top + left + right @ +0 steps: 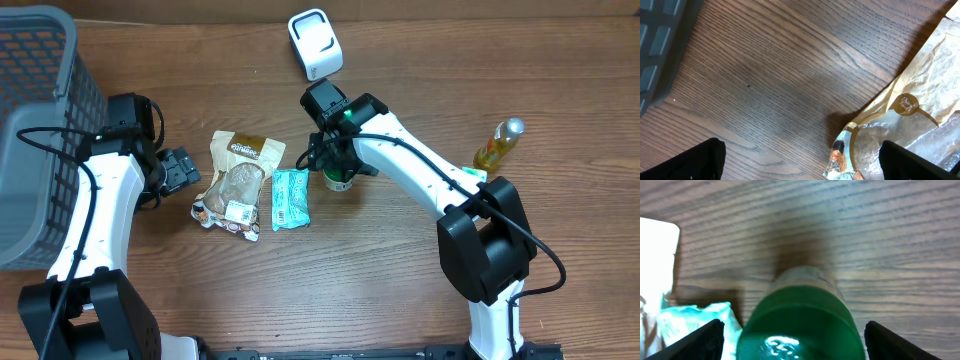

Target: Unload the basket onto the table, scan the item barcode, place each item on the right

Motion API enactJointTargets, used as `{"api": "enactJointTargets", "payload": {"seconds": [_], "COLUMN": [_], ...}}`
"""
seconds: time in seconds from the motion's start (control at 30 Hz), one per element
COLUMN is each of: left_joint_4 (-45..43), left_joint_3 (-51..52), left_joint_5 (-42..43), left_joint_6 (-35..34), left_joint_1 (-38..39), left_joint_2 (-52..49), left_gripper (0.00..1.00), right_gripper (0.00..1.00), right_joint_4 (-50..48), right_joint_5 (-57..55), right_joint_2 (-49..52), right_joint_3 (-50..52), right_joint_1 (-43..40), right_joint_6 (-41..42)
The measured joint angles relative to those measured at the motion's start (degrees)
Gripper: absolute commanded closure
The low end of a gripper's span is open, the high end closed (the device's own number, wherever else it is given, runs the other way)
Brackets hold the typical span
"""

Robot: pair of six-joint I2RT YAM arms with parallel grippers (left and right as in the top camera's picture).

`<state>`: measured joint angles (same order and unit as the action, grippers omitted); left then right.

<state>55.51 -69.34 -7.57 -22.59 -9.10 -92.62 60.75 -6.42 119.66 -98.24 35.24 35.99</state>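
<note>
Nearest the arm bases, brown snack bag (pixel 238 180) lies flat on the wooden table (pixel 400 290), with a teal packet (pixel 291 198) just beside it on its right. Left gripper (pixel 802 150) hangs low at the bag's left edge, jaws spread wide, nothing between them but bare wood and a corner of the bag.

Next out, green-lidded jar (pixel 800 330) stands upright just right of the teal packet. Right gripper (pixel 335 160) sits directly above it, fingers (pixel 700 340) parted wide to either side of the lid. No contact with the lid can be made out.

Further right, an oil bottle (pixel 497 147) lies well apart. Grey basket (pixel 40 120) sits at far left. White scanner (pixel 315 43) is near the far edge, beyond the jar.
</note>
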Motion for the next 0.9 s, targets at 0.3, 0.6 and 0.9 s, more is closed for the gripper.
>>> {"api": "enactJointTargets", "payload": {"seconds": [0.3, 0.6, 0.9], "left_joint_4": [-0.02, 0.0, 0.0], "left_joint_3": [0.0, 0.0, 0.0], "left_joint_5": [0.0, 0.0, 0.0], "left_joint_6": [0.0, 0.0, 0.0], "left_joint_1": [0.0, 0.0, 0.0], "left_joint_2": [0.0, 0.0, 0.0], "left_gripper": [0.01, 0.01, 0.0], "right_gripper": [0.14, 0.09, 0.11], "right_joint_4": [-1.16, 0.37, -0.9], "right_joint_5": [-0.7, -1.31, -1.33], "right_joint_2": [0.0, 0.0, 0.0], "right_joint_3": [0.0, 0.0, 0.0], "right_joint_1": [0.0, 0.0, 0.0], "right_joint_6": [0.02, 0.11, 0.07]}}
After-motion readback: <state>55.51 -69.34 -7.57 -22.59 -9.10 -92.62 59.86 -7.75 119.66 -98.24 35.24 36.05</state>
